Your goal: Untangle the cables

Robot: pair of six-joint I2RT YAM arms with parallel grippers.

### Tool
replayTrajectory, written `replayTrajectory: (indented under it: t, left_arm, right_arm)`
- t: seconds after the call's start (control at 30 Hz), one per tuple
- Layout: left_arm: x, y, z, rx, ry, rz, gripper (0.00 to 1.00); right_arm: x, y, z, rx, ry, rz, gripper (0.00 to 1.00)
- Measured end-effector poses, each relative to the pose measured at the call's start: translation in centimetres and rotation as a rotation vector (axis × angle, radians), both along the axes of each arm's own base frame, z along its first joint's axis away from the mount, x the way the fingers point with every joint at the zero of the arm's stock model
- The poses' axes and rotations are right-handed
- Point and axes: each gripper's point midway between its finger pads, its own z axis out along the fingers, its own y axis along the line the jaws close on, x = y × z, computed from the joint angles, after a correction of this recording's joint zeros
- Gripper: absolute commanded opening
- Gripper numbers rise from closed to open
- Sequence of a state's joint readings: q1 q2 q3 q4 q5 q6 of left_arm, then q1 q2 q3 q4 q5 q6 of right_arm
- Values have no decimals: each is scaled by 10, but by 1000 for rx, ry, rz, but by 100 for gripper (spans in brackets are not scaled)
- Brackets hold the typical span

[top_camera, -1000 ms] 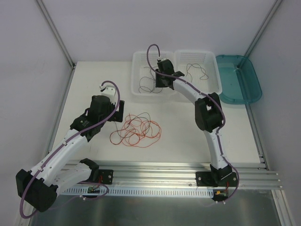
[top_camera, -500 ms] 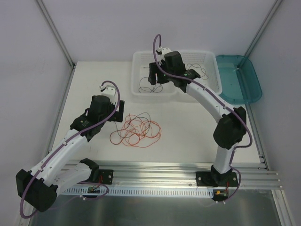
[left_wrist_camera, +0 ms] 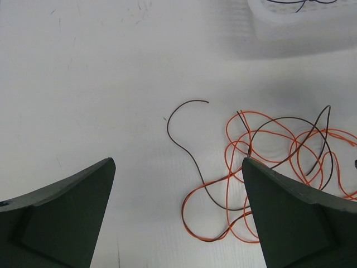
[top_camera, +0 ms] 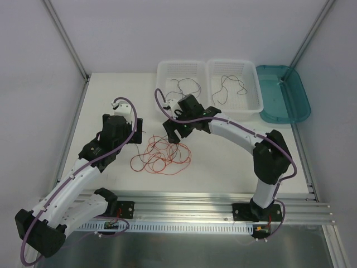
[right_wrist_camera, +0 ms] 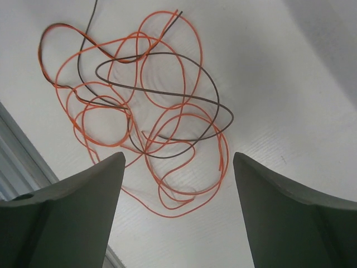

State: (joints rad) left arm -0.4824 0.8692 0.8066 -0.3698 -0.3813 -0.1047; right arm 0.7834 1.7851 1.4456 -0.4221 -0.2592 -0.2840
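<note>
No legible text, label, brand mark, number or sign in any view. Surfaces checked: white baskets (top_camera: 158, 84), teal tray (top_camera: 304, 97), table (top_camera: 223, 162), metal rail (top_camera: 184, 202).

You find the cables (top_camera: 160, 156) on the table (top_camera: 223, 162), mid-front; behind them two baskets (top_camera: 181, 62) stand side by side, a tray (top_camera: 279, 97) just right of them.

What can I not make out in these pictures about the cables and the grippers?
Top view: the right gripper is a small dark shape; whether it touches the cables cannot be told.
Left wrist view: the tangle's right side is cut off by the edge and a finger of the left gripper.
Right wrist view: one dark cable end leaves the top edge.
Top view: strands too thin to count.
</note>
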Motion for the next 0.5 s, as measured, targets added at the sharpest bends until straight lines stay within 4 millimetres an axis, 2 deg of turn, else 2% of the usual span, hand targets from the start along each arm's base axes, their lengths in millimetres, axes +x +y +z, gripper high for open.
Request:
replayTrajectory:
  t: [0.17, 0.37, 0.47, 0.5]
  left_arm:
    - [0, 2, -1, 7, 0, 9, 99]
    - [0, 2, -1, 9, 1, 11, 99]
    - [0, 2, -2, 9, 2, 11, 99]
    - [0, 2, -2, 9, 2, 11, 99]
  right_arm:
    - [7, 5, -40, -61, 14, 26, 81]
    - [19, 8, -75, -103, 11, 17, 74]
    - [25, 9, -85, -117, -3, 5, 65]
    - [27, 9, -87, -119, -10, 3, 53]
